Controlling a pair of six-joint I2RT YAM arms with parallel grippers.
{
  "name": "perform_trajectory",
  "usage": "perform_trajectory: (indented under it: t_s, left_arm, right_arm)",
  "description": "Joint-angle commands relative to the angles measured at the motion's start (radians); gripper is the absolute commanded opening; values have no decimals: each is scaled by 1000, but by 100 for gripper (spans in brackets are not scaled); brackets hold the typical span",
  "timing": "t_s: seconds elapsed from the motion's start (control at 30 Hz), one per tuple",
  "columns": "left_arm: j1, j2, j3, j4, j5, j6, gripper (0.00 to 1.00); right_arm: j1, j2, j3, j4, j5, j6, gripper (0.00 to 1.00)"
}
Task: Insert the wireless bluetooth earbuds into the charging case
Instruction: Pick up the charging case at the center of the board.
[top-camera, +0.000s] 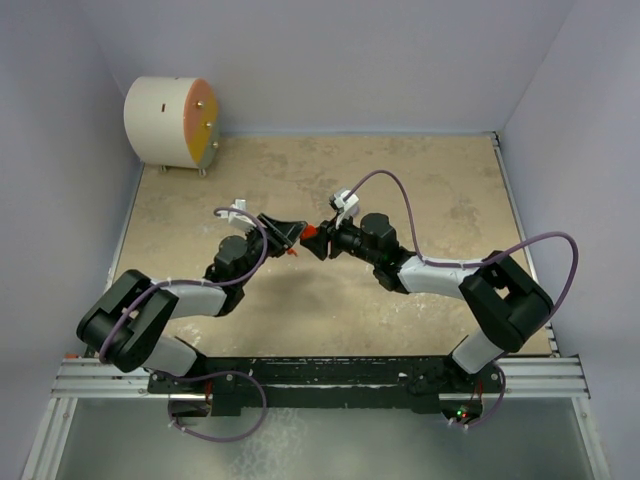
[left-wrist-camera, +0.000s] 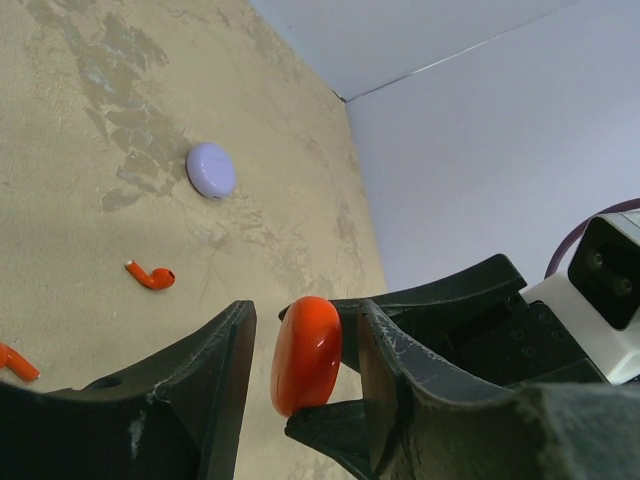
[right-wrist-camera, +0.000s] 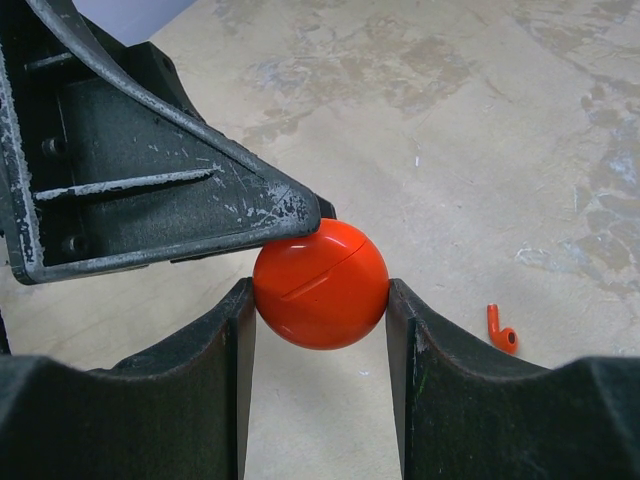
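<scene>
A round red charging case (right-wrist-camera: 320, 290) hangs above the table, and my right gripper (right-wrist-camera: 320, 300) is shut on it with a finger against each side. Its lid seam looks closed. My left gripper (left-wrist-camera: 303, 330) straddles the same case (left-wrist-camera: 305, 350) edge-on. A gap separates each of its fingers (left-wrist-camera: 400, 370) from the case. In the top view both grippers meet at the case (top-camera: 312, 238) over mid-table. Two red earbuds (left-wrist-camera: 150, 276) (left-wrist-camera: 15, 362) lie on the table, one of which also shows in the right wrist view (right-wrist-camera: 502, 331).
A closed lavender case (left-wrist-camera: 211, 169) lies on the table farther off. At the back left corner stands a white drum with an orange face (top-camera: 170, 122). Pale walls close in the table (top-camera: 330, 320) on three sides.
</scene>
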Motion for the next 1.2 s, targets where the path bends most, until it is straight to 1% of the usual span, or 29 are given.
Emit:
perform_trajectory:
  t_s: [0.0, 0.53, 1.03, 1.17]
  left_arm:
    - [-11, -35, 0, 26, -6, 42, 44]
    - [-34, -61, -15, -11, -17, 68, 41]
    - [-51, -38, -1, -13, -30, 71, 41]
    - [-53, -37, 3, -20, -33, 74, 38]
  right_arm:
    - [3, -33, 18, 33, -11, 9, 0]
    - [3, -38, 22, 29, -10, 12, 0]
    - [3, -51, 11, 27, -11, 10, 0]
    - [3, -51, 10, 26, -11, 9, 0]
